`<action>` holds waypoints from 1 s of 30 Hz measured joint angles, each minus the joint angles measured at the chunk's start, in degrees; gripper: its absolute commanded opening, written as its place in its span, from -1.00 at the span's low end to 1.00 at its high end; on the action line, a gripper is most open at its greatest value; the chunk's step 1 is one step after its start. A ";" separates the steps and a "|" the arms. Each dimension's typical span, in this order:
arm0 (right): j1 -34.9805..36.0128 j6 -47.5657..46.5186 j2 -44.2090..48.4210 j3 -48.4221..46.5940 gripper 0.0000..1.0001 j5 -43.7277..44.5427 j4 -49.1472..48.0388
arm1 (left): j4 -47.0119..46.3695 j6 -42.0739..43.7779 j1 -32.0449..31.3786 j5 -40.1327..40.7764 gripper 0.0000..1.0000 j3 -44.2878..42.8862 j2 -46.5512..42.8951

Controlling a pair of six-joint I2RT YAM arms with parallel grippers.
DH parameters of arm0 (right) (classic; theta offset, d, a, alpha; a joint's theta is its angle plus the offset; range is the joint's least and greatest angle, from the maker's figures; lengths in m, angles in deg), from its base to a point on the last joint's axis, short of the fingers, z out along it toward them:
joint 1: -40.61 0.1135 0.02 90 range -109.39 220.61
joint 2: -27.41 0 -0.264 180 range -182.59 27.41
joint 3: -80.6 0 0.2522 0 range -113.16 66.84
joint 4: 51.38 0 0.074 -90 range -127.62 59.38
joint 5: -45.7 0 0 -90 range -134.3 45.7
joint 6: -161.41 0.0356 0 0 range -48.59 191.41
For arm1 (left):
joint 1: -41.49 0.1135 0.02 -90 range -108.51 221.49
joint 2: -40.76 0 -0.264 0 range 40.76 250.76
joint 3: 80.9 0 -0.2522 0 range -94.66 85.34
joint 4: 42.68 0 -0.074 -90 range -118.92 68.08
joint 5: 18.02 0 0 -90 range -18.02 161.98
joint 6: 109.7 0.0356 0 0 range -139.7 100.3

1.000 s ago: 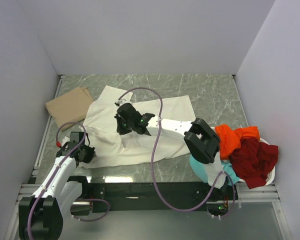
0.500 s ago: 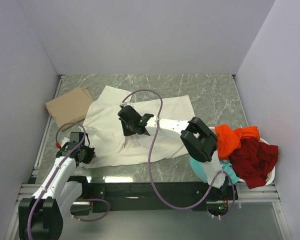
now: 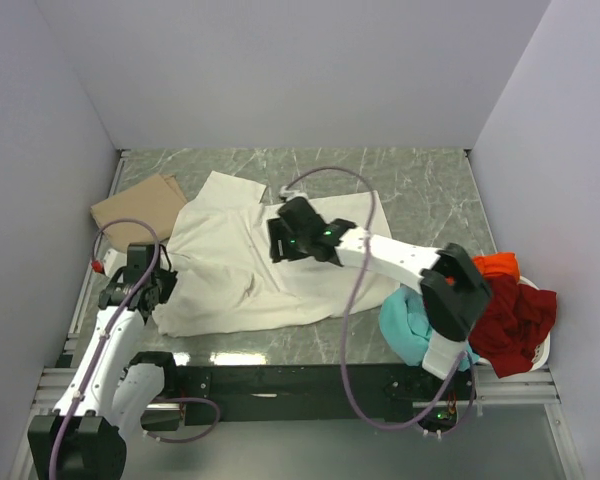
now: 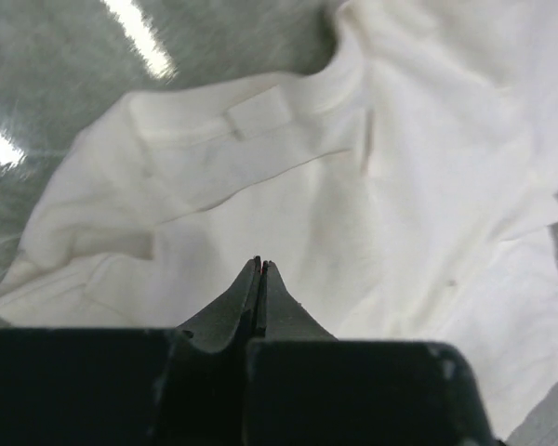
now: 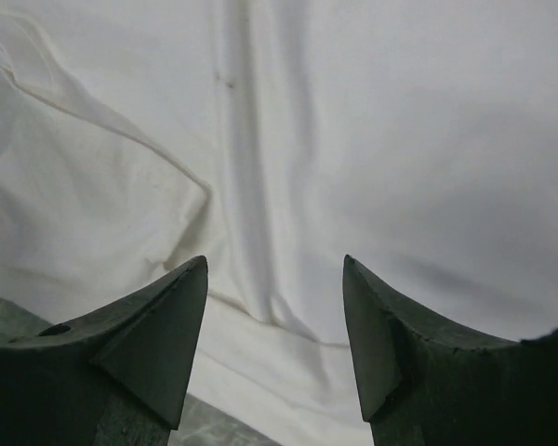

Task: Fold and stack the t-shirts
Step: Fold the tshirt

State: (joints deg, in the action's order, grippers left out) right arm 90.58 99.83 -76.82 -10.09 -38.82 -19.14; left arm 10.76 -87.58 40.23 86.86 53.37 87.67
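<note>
Top external shows five t-shirts (image 3: 230, 280) and one white basket (image 3: 543, 352).

there are five t-shirts in all: one cream-white shirt (image 3: 230, 275), one tan shirt (image 3: 140, 212), one teal shirt (image 3: 408, 325), one orange shirt (image 3: 495, 265) and one dark red shirt (image 3: 515, 320). there is one white basket (image 3: 545, 350) and one marble table (image 3: 420, 180). two robot arms are seen, one left arm (image 3: 105, 340) and one right arm (image 3: 400, 258).
</note>
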 measured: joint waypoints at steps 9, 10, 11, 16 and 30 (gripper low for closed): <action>-9.14 1.01 11.96 20.70 0.34 -1.18 -3.04 | -8.50 1.44 -9.09 0.17 -0.99 -1.31 4.48; -9.49 1.25 11.96 22.34 0.34 -1.57 -3.13 | -10.91 1.44 -10.34 -1.07 -0.99 -0.59 6.08; -9.75 1.70 11.96 24.20 0.34 -1.90 -3.28 | -13.94 1.42 -11.15 -2.36 -0.99 0.42 7.76; -9.86 3.30 12.04 28.15 0.34 -3.56 -5.95 | -23.15 1.42 -11.98 -8.46 -0.99 4.76 16.83; -8.35 8.55 12.70 31.50 0.33 -3.21 -13.11 | -32.15 1.16 0.79 -17.90 -0.99 9.40 21.31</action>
State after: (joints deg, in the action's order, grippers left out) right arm 82.23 108.38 -64.12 21.41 -42.03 -32.25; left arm -21.39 -86.42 41.02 68.96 62.77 108.98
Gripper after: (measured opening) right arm 0.666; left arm 0.012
